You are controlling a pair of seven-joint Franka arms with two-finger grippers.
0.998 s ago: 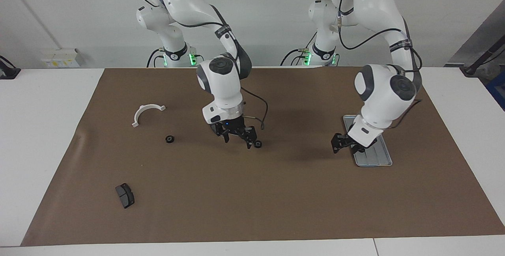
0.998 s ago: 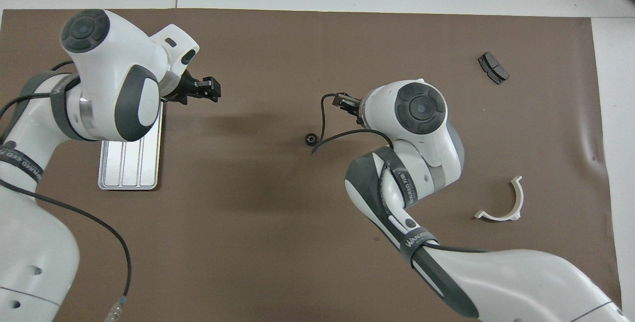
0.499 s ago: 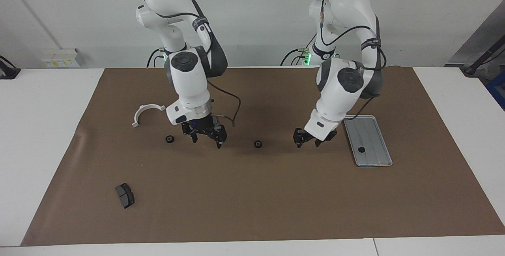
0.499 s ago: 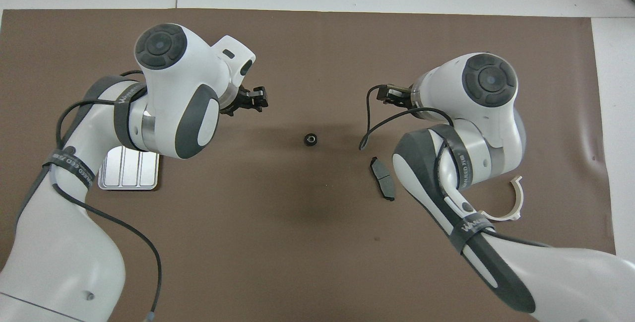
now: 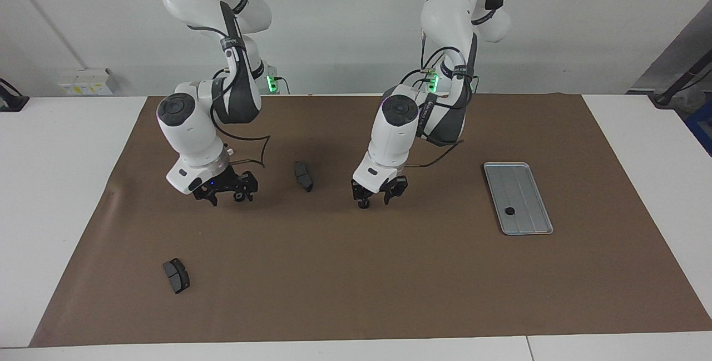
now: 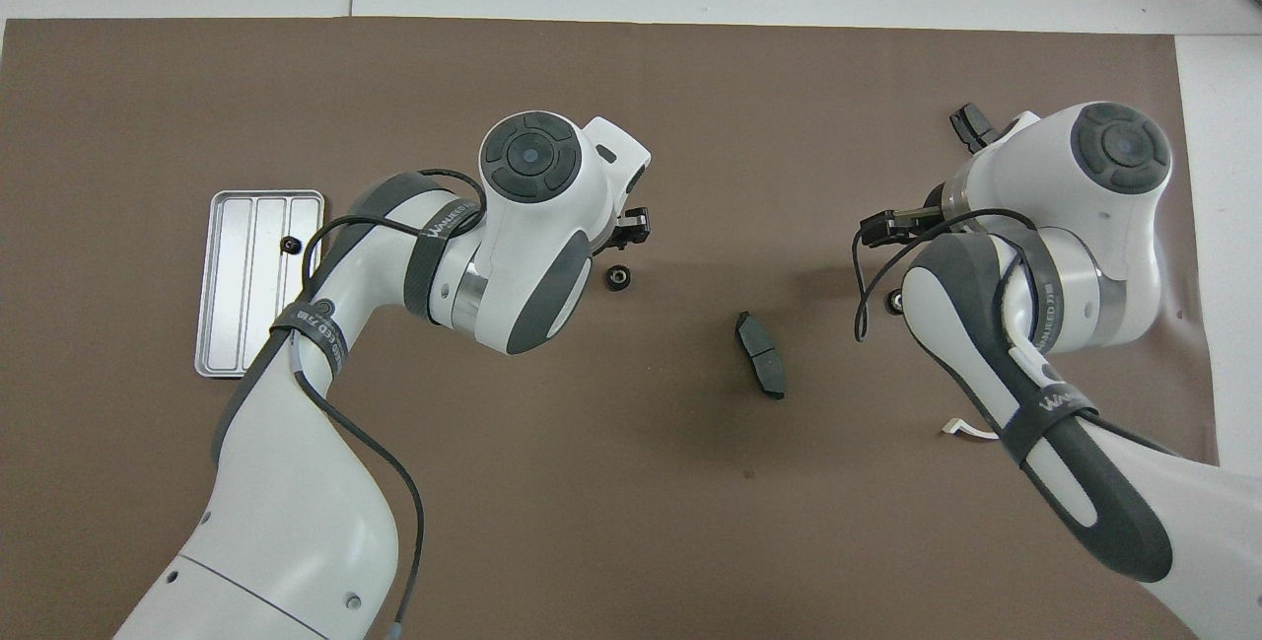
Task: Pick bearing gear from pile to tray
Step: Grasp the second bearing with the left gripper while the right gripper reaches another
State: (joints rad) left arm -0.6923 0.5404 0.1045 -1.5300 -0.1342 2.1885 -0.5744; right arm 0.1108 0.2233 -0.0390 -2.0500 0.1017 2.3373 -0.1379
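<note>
Pickup is the step in hand, and you have both arms low over the brown mat, each at a bearing gear.

The right gripper (image 5: 225,193) is the one most apart from the tray (image 5: 531,183), toward the right arm's end of the table. Its claw stands wide open and holds nothing. One small black gear (image 5: 239,197) lies on the mat just under it, near one fingertip; I cannot tell if the finger touches it.

Closer to the tray lies a dark brake pad (image 5: 303,176), flat on the mat and touched by nothing.

Next toward the tray is the left gripper (image 5: 376,195). Its claw looks partly open, with a gap between the fingertips, and I judge it grips nothing yet. The middle gear (image 5: 363,203) sits on the mat right at one fingertip, well apart from the tray.

In the tray one gear (image 5: 509,211) already lies, so I judge the task is partly done and two gears remain.

For the next move you need each gear centred between the fingers before you close. The gears are tiny and round, so a finger that lands on the side may push one away. After a firm grip, lift and carry it over the tray.
</note>
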